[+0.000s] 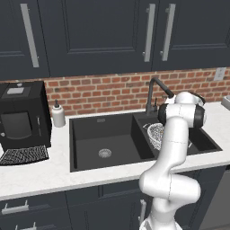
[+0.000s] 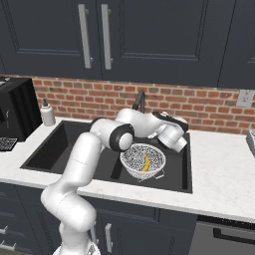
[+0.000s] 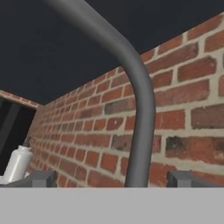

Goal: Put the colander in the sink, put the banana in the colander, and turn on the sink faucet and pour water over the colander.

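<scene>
Banana (image 2: 146,162) sits in the colander (image 2: 143,160), so faucet (image 3: 139,113) time: my pincer (image 3: 113,178) is released, straddling its stem mid-frame; next, nudge the handle.

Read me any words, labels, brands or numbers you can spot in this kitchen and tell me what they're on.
None can be read.
Coffee machine: no legible brand or label.
Soap dispenser: plain white, no text.
Sink: a small pale mark on the back wall, too small to read.
Wall outlet: no markings visible.

No legible text, seemingly.
</scene>
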